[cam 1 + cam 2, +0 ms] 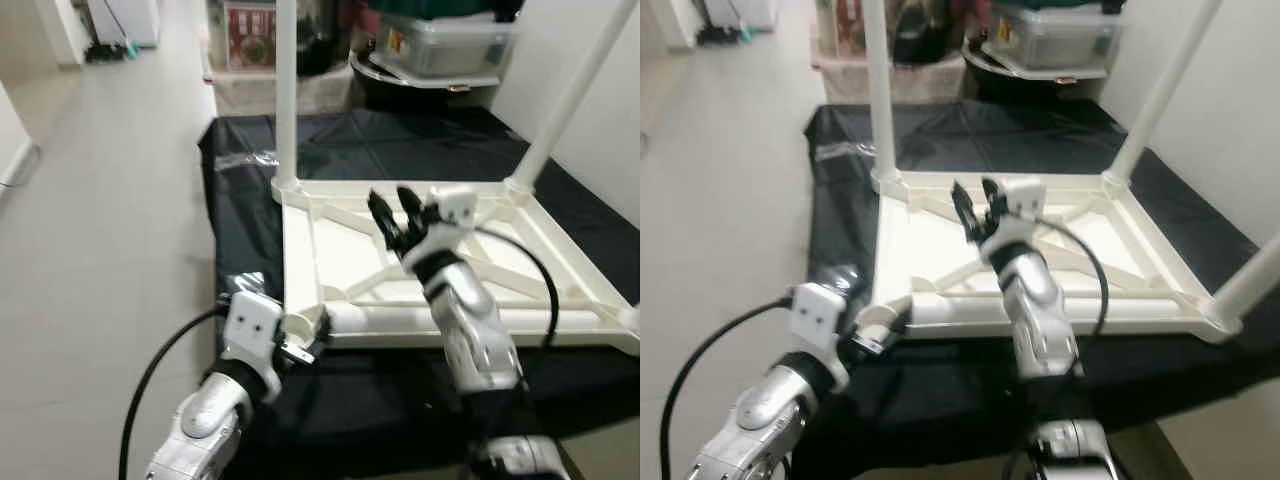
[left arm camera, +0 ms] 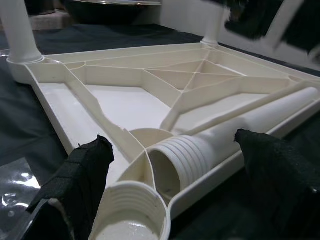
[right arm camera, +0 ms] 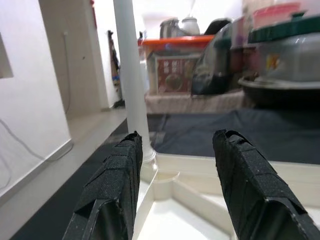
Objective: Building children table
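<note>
A white plastic table top point(image 1: 330, 250) lies upside down on a black-covered surface. Upright legs stand in its far-left corner point(image 1: 286, 90), far-right corner point(image 1: 570, 100) and near-right corner point(image 1: 1250, 280). A loose leg point(image 2: 240, 130) lies along the front edge, its threaded end by the open near-left corner socket point(image 2: 130, 215). My left gripper point(image 2: 172, 145) is open at that corner, with one finger on either side of the socket and the leg's end. Raised over the middle of the table top, my right gripper point(image 1: 390, 200) is open and holds nothing.
Pale floor point(image 1: 100, 250) runs along the left of the black cover point(image 1: 240, 200). A crumpled clear plastic bag point(image 1: 245, 158) lies by the far-left leg. Behind stand a lidded grey bin point(image 1: 440, 45) and boxes point(image 1: 250, 40). A white wall point(image 1: 600, 130) is at the right.
</note>
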Motion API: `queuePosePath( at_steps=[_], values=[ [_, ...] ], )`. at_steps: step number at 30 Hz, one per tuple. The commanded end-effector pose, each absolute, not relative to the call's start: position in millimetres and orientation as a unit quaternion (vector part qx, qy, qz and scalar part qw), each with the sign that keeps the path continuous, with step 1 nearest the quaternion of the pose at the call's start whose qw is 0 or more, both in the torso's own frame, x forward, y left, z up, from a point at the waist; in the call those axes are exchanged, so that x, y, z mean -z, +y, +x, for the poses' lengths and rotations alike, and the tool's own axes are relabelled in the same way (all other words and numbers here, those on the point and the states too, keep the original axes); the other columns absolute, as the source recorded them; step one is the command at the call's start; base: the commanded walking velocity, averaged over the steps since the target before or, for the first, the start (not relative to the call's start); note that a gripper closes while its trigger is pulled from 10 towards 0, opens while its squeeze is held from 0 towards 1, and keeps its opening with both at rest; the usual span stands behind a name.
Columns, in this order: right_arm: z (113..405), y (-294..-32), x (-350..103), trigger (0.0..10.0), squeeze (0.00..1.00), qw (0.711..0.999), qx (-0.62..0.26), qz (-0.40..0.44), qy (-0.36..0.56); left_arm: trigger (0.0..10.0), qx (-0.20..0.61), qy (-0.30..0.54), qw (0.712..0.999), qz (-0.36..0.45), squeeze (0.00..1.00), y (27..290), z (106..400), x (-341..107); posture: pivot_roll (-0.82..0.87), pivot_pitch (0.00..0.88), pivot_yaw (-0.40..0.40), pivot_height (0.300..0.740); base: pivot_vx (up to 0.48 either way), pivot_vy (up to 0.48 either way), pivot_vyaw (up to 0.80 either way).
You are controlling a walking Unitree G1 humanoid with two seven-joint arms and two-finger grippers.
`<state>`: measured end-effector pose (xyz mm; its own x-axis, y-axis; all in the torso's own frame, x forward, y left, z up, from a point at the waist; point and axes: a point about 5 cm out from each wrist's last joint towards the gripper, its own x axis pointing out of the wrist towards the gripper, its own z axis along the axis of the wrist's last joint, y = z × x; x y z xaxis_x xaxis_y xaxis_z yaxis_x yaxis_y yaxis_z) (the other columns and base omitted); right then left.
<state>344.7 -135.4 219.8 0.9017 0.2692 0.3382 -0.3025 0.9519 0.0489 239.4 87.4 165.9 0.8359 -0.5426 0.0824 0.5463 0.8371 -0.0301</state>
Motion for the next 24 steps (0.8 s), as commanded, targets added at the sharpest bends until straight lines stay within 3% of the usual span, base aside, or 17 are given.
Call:
queuePosePath(
  at_steps=[1, 5, 18, 24],
  values=[
    [338.6, -132.8, -220.6, 10.0, 0.00, 0.975, -0.136, 0.045, -0.172, 10.0, 0.261, -0.036, 0.964, -0.023, 0.00, 92.1, 242.1, -165.9, 0.09, 0.066, -0.075, 0.740, 0.000, 0.000, 0.00],
    [334.1, -131.5, -216.4, 10.0, 0.00, 0.978, -0.122, 0.043, -0.161, 10.0, 0.218, -0.044, 0.975, -0.020, 0.00, 95.0, 247.2, -167.1, 0.09, 0.065, -0.073, 0.740, 0.000, 0.000, 0.00],
    [328.5, -131.7, -208.4, 10.0, 0.00, 0.983, -0.106, 0.031, -0.144, 10.0, 0.180, -0.044, 0.983, -0.008, 0.00, 100.2, 255.0, -167.9, 0.09, 0.046, -0.069, 0.740, 0.000, -0.473, 0.00],
    [327.4, -129.9, -207.1, 10.0, 0.00, 0.984, -0.109, 0.026, -0.141, 10.0, 0.152, -0.048, 0.987, -0.006, 0.00, 106.8, 259.6, -169.8, 0.09, 0.045, -0.067, 0.740, 0.000, 0.000, 0.00]
  ],
)
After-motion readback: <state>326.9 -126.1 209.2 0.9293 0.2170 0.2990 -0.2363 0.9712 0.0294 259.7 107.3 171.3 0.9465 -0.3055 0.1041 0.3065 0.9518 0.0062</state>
